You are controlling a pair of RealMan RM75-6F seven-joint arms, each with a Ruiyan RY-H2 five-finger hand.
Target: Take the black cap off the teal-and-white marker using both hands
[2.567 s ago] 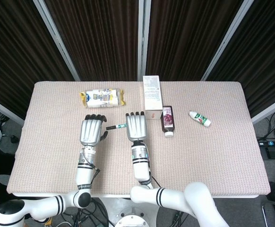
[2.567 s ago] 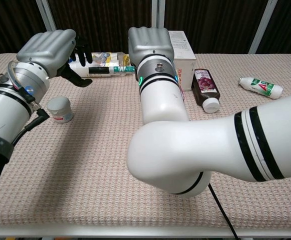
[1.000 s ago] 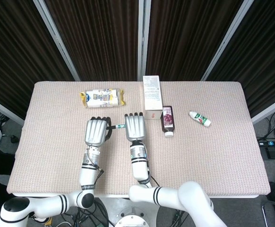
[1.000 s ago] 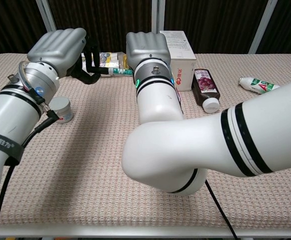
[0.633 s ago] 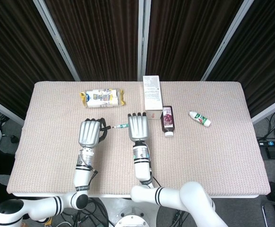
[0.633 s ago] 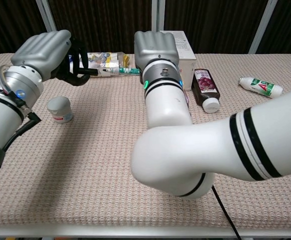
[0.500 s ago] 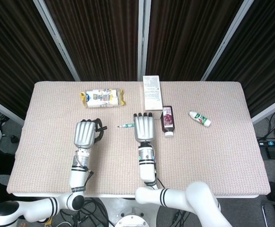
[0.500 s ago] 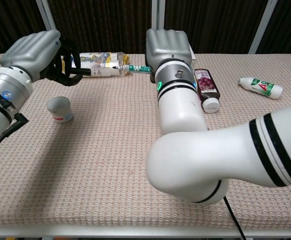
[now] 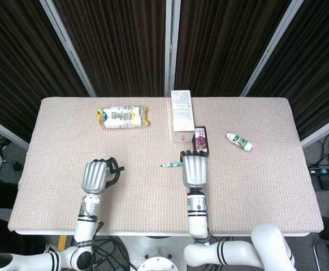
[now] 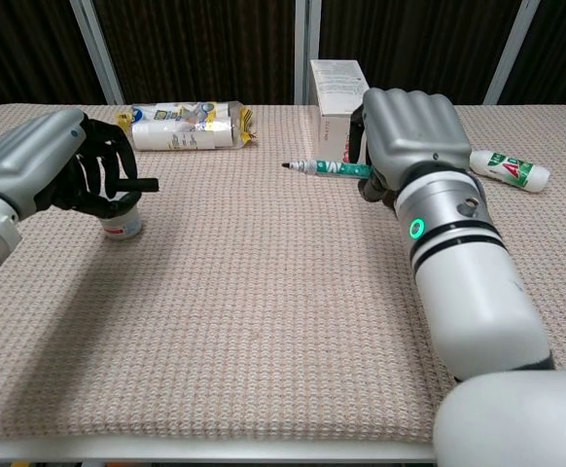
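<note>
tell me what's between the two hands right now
Only the marker sticking out of the right hand toward the left hand; otherwise bare table, in the head view.

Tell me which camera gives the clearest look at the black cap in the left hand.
The chest view. There the small black cap sticks out sideways from the left hand, clear against the tan cloth. In the head view the hand is seen from above and the cap is only a short dark stub that blends with its dark fingers.

marker rear end buried in right hand; black cap sticking out of left hand fingers.
</note>
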